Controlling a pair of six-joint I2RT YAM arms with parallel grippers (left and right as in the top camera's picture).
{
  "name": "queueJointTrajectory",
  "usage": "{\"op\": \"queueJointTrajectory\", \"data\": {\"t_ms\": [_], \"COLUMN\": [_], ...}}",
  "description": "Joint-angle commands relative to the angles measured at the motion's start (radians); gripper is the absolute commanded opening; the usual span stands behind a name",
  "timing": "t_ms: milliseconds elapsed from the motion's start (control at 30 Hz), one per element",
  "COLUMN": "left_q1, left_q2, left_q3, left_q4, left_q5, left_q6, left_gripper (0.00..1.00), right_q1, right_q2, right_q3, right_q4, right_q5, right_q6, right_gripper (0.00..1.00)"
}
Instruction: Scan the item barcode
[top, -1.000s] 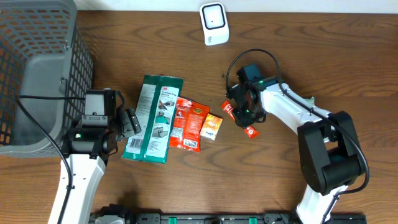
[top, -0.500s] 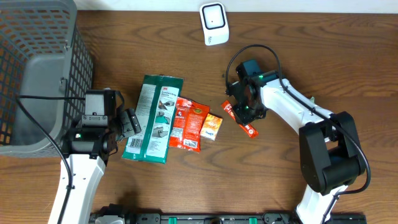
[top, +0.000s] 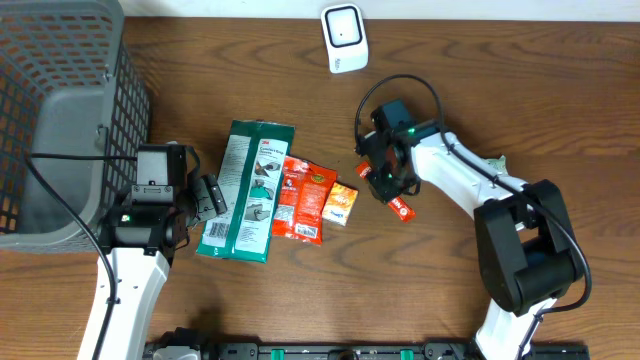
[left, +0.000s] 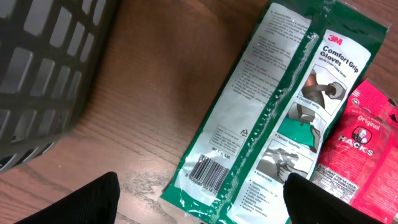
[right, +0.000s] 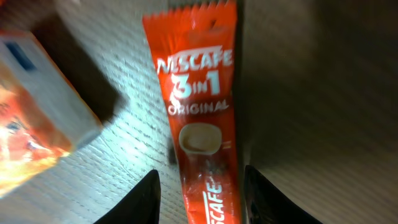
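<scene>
The right claw (right: 202, 194) stands part open over the red Nescafé sachet (right: 198, 112), with one finger (right: 146, 202) on each side of its lower end. Bare tabletop (right: 124, 162) shows between the foil and the finger at lower left of the wrist frame; whether the other finger touches the foil I cannot tell. In the overhead frame the sachet lies flat and aslant just right of centre, beside a small orange-and-white box (top: 340, 203) and well below the white scanner (top: 344, 38) at the top edge. The left claw (left: 202, 202) is spread wide and holds nothing. It hovers above the barcode end of a green glove pack (left: 273, 106), with a red Hacks bag (left: 364, 143) at the right edge and a grey basket (left: 43, 68) at upper left.
</scene>
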Motion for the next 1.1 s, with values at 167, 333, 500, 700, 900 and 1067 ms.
{"op": "queueJointTrajectory", "data": {"t_ms": [167, 333, 500, 700, 900, 1067], "left_q1": [0.003, 0.003, 0.003, 0.003, 0.003, 0.003], "left_q2": [0.002, 0.002, 0.002, 0.002, 0.002, 0.002], "left_q3": [0.014, 0.014, 0.014, 0.014, 0.014, 0.014], "left_q4": [0.001, 0.001, 0.001, 0.001, 0.001, 0.001], "left_q5": [0.006, 0.006, 0.006, 0.006, 0.006, 0.006], "left_q6": [-0.002, -0.002, -0.002, -0.002, -0.002, -0.002], "left_gripper": [0.85, 0.85, 0.85, 0.85, 0.85, 0.85], "right_q1": [0.013, 0.016, 0.017, 0.005, 0.001, -0.003], "right_q2": [-0.011, -0.011, -0.013, -0.060, -0.150, -0.196], "right_q3": [-0.061, -0.096, -0.086, 0.002, 0.014, 0.072], "right_q4": [0.006, 0.013, -0.005, -0.089, -0.113, -0.175], "right_q5": [0.059, 0.059, 0.056, -0.016, -0.093, -0.119], "right_q6": [0.011, 0.011, 0.011, 0.011, 0.031, 0.106], "right_gripper": [0.38, 0.24, 0.01, 0.01, 0.01, 0.01]}}
